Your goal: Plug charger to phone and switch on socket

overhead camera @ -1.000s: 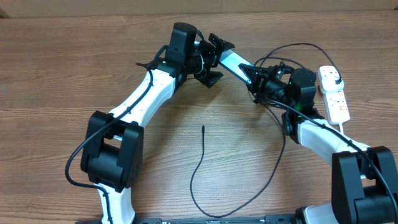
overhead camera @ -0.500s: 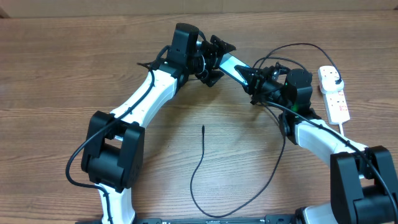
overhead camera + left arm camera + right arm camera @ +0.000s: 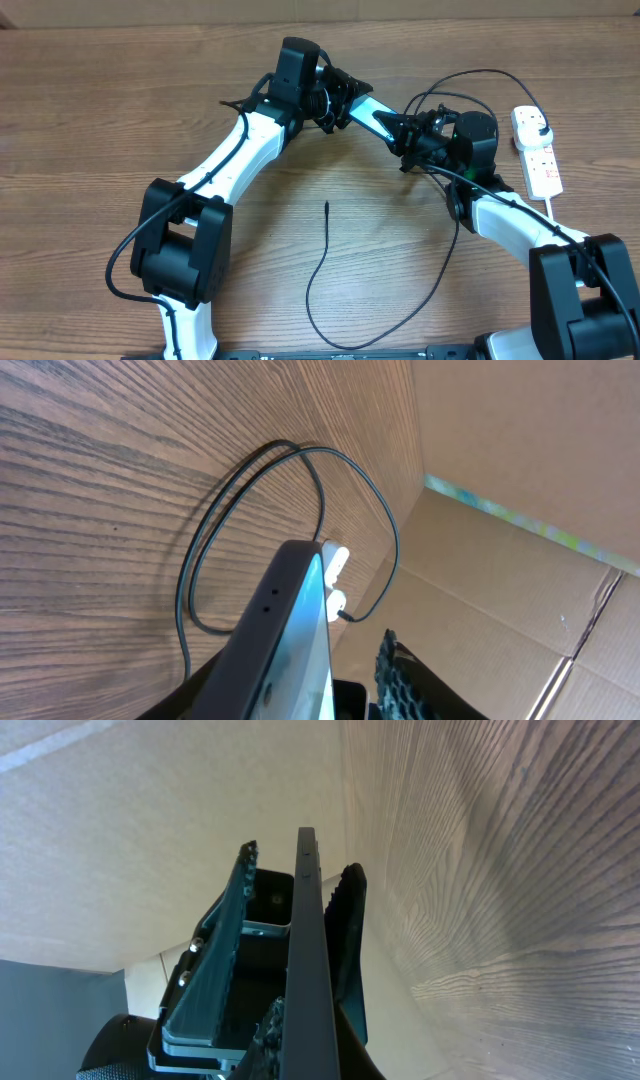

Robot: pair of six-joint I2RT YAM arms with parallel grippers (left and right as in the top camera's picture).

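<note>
The right gripper point(image 3: 406, 138) clamps the phone point(image 3: 376, 114) by its right end. The left gripper point(image 3: 343, 100) straddles the left end, unclenched, one finger point(image 3: 398, 672) clear of the screen.

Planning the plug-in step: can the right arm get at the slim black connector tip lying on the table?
Probably not yet. Bare wooden table surrounds the connector tip, but the right gripper seems clamped on the flat teal-screened phone, held aloft, with the left gripper at its other end.
</note>
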